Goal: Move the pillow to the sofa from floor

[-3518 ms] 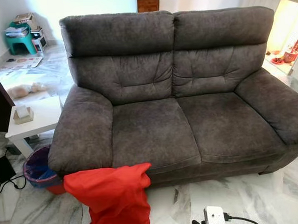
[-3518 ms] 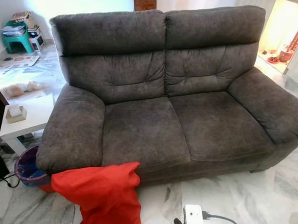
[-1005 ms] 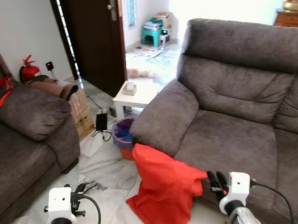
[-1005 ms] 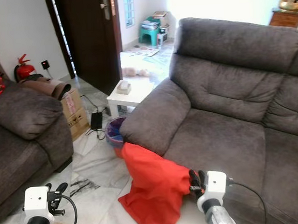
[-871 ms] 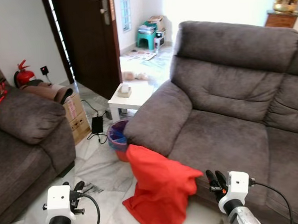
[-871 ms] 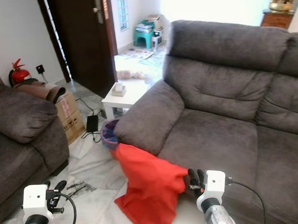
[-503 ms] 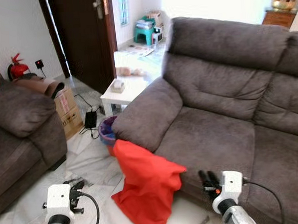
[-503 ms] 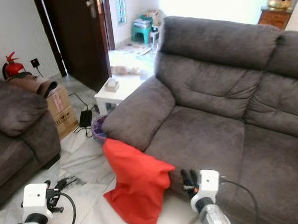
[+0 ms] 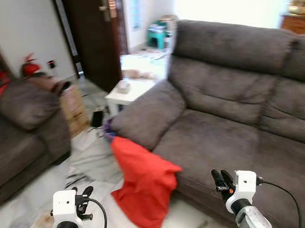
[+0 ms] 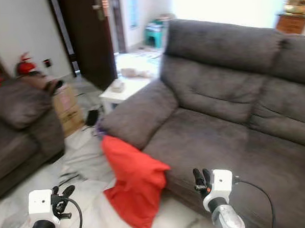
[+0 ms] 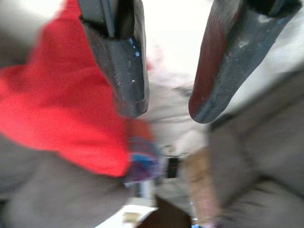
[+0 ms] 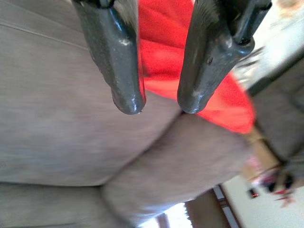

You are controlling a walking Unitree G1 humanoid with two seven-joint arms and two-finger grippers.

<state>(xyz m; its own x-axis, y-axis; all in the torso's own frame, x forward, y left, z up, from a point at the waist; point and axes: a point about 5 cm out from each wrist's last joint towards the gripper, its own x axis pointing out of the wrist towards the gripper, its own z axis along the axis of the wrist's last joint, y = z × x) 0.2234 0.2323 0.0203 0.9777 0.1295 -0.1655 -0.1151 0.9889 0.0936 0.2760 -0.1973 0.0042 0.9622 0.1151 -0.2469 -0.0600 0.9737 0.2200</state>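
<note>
Now: red pillow (image 9: 146, 188) slumps on floor against sofa (image 9: 230, 140) at 11 o'clock | soft, light, likely floppy; pinch upper corner | left pincer (image 9: 84, 195) and right pincer (image 9: 221, 181) both slightly parted, empty

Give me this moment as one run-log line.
pillow: red, on floor, leaning on sofa front | left gripper: open, empty, low | right gripper: open, empty, near seat edge | step: pickup not yet started

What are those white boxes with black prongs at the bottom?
They are the robot's own arm ends. Each silver arm carries a white boxy wrist block, a looping black cable, and black two-fingered jaws: the left gripper and the right gripper.
</note>
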